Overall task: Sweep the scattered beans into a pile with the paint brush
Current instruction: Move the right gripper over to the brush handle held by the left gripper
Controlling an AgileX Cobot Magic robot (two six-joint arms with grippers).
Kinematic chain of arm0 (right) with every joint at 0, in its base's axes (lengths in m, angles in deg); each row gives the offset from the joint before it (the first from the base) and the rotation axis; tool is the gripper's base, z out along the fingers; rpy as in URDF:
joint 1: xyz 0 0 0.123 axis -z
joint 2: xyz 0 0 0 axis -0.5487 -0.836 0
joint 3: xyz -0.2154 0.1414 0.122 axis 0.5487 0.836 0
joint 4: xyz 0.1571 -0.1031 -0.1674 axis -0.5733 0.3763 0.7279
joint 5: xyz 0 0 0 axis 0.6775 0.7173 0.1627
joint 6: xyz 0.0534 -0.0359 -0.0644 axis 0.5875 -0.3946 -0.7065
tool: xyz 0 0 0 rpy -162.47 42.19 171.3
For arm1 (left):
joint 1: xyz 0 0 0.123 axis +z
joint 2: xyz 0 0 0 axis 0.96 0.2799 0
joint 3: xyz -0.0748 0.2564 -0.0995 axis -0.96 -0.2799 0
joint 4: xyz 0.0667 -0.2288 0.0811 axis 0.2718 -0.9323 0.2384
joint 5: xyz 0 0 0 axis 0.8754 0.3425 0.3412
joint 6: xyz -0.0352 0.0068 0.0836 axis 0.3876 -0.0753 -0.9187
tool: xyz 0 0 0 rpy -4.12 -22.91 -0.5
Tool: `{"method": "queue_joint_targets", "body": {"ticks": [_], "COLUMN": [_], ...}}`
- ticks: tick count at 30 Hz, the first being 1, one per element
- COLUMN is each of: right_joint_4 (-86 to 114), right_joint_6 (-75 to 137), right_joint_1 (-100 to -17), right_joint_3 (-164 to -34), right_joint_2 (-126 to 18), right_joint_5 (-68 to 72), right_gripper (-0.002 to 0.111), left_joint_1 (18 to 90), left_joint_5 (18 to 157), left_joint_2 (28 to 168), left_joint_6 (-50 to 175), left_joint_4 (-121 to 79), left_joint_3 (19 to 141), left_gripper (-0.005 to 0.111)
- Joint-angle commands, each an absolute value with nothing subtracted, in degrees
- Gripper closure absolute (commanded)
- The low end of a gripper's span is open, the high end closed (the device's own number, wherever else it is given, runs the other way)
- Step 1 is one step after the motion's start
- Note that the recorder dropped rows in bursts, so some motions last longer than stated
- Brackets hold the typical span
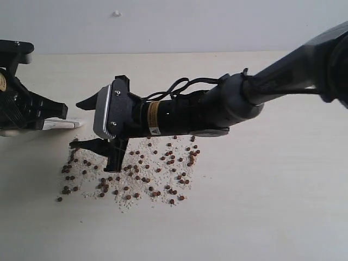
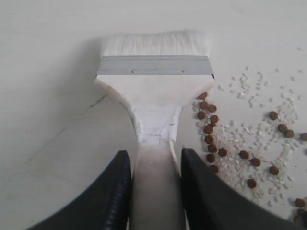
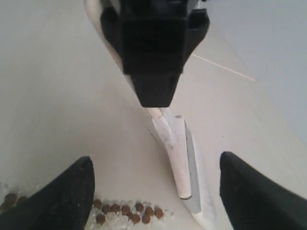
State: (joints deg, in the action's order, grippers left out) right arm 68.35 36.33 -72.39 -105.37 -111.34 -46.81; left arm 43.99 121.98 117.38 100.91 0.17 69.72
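The left gripper (image 2: 154, 158) is squeezed onto the handle of the paint brush (image 2: 155, 91), so the brush is held tight. The brush sits low over the table (image 1: 272, 206), at the left edge of the mess. The beans (image 1: 168, 161) are spread out wide on the table, mixed with little white grains (image 1: 128, 198), and there is no heap yet. The right gripper (image 1: 76, 124) is wide open with nothing in it. It hangs right by the brush head, and one of its fingers is up above the beans. That could be trouble. If that arm dips, its finger may knock beans farther away or bump the brush crooked. The beans are round too, so a fast push might make them roll off past the sides of the brush.
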Motion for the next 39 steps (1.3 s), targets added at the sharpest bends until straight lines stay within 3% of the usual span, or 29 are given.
{"method": "queue_joint_targets", "body": {"ticks": [1,18,28,34,39], "right_joint_4": [67.64,67.19,64.61,64.61,63.16], "right_joint_6": [41.92,44.92,44.92,44.92,44.92], "right_joint_1": [-72.99,-75.9,-75.9,-75.9,-75.9], "right_joint_3": [-112.04,-129.04,-130.04,-130.04,-130.04], "right_joint_2": [-116.32,-128.49,-128.49,-128.49,-128.49], "right_joint_5": [-46.4,-47.36,-45.89,-45.89,-45.89], "right_gripper": [0.041,0.044,0.048,0.058,0.082], "left_joint_1": [44.07,44.07,44.07,44.07,44.07], "left_joint_5": [121.13,120.82,119.2,118.85,118.85], "left_joint_2": [116.07,115.51,115.51,115.51,115.51], "left_joint_6": [100.68,100.05,99.84,99.17,99.17], "left_joint_4": [-0.22,-1.78,-3.91,-4.87,-4.87], "left_joint_3": [70.17,70.17,70.17,70.17,70.17], "left_gripper": [0.107,0.107,0.107,0.107,0.107]}}
